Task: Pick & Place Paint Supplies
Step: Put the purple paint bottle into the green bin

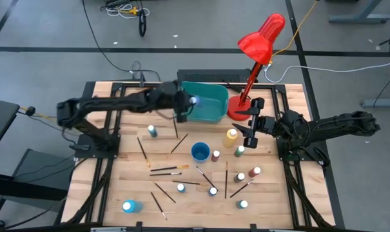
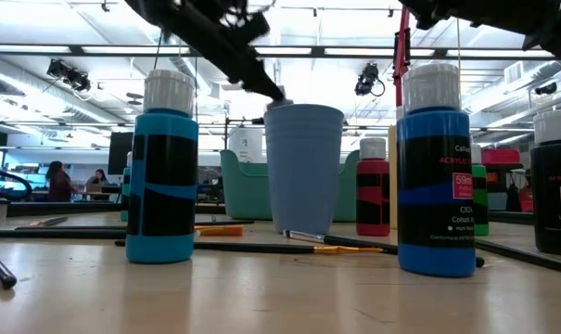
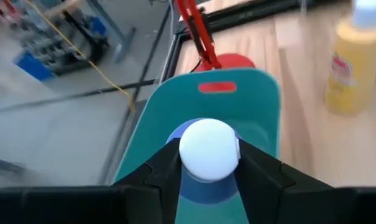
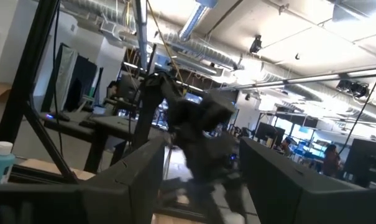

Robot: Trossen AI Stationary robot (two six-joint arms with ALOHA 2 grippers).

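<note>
From above, the left hand [image 1: 189,101] hangs over the teal tub's [image 1: 211,111] near-left rim, while bottles and brushes lie scattered across the desk [image 1: 117,187]. The right hand [image 1: 251,122] waits beside the red lamp [image 1: 259,38], fingers spread. In the left wrist view, its fingers pinch a white-capped blue bottle [image 3: 207,152] above the tub.

Table [image 1: 272,200] is pale wood planks, matt with visible grain. The teal tub [image 1: 211,103] looks like smooth plastic with a slight sheen, the red lamp [image 1: 262,35] is glossy. Paint bottles [image 2: 436,167] are shiny plastic with matt white ribbed caps. The blue cup [image 2: 303,167] looks matt plastic.
</note>
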